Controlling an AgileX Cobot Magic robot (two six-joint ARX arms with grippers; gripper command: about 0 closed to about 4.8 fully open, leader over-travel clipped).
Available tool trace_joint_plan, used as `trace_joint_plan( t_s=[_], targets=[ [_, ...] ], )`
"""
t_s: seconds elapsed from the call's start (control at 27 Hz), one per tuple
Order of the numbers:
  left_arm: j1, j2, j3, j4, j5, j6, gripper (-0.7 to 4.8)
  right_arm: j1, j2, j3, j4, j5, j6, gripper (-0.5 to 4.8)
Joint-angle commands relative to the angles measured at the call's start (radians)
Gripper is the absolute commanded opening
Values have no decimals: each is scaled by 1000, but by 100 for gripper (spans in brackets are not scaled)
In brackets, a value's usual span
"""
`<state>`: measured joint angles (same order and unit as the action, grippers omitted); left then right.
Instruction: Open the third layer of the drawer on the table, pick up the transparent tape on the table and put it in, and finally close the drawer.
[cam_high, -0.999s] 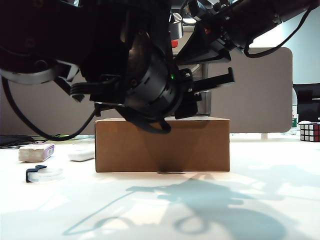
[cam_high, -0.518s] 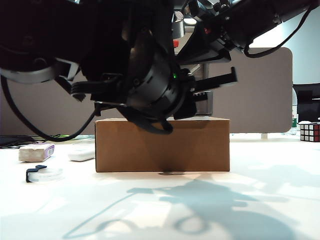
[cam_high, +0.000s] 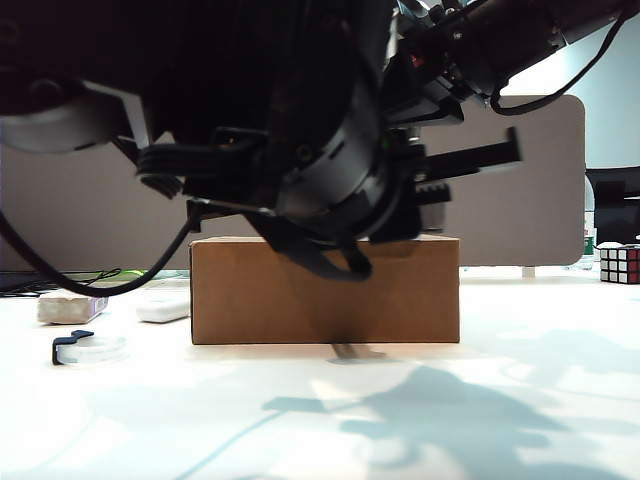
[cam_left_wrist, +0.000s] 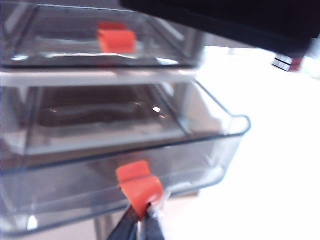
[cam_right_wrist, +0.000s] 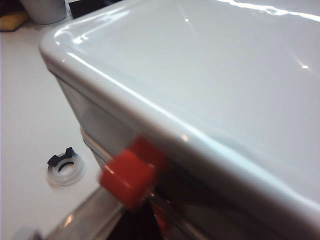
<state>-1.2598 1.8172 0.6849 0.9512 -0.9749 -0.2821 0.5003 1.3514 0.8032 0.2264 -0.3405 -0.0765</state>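
Note:
The drawer cabinet (cam_left_wrist: 100, 77) fills the left wrist view, with white frame and smoky-grey drawers. Its third layer (cam_left_wrist: 210, 150) stands pulled out from the frame. My left gripper (cam_left_wrist: 145, 214) is shut on that layer's red-orange tab (cam_left_wrist: 139, 184). In the right wrist view I see the cabinet's white top (cam_right_wrist: 210, 75) and a blurred red tab (cam_right_wrist: 127, 177) close up; my right gripper is only a dark blur below the tab. The transparent tape (cam_high: 88, 348) (cam_right_wrist: 65, 169), with its black clip, lies on the table (cam_high: 500, 400). In the exterior view the arms hide the drawer.
A brown cardboard box (cam_high: 325, 290) stands mid-table. Left of it lie a white remote-like thing (cam_high: 163, 308) and a grey-white block with a purple label (cam_high: 72, 305). A puzzle cube (cam_high: 620, 263) sits far right. The left arm's dark bulk (cam_high: 300, 150) hangs over the box.
In the exterior view the left arm's dark bulk and its black bar have swung to the right, and its shadow on the table has shifted with it. The right arm has kept still.

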Motion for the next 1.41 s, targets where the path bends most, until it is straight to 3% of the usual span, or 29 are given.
trace_joint_plan(
  t_s=[0.04,0.52,0.59,0.7,0.74,1.11,1.26,1.3,1.33,1.41],
  targets=[
    [-28,-2,5,3,-4,13,-6,3,-2,5,10,5,-3,-5],
    [-76,-5,5,-42,-88,13,-3,3,-2,5,10,5,-3,-5],
    [-78,-8,4,-52,-88,20,55,3,-2,5,10,5,-3,-5],
    [-88,-41,3,-138,-139,20,159,3,-2,5,9,5,-3,-5],
    [-96,-84,2,-227,-189,18,194,2,-2,5,8,5,-3,-5],
    [-106,-523,-193,-536,-113,-31,202,2,-3,5,-29,-3,-4,-5],
    [-25,-782,-242,-800,14,-29,201,2,-3,5,-56,-12,-8,-5],
    [23,-841,-246,-870,82,-37,201,2,-3,5,-60,-31,-7,-5],
    [112,-909,-246,-959,211,-40,202,2,-3,5,-63,-43,-7,-5],
    [273,-980,-246,-1048,408,6,202,3,-5,5,-66,-47,-6,-5]
  ],
)
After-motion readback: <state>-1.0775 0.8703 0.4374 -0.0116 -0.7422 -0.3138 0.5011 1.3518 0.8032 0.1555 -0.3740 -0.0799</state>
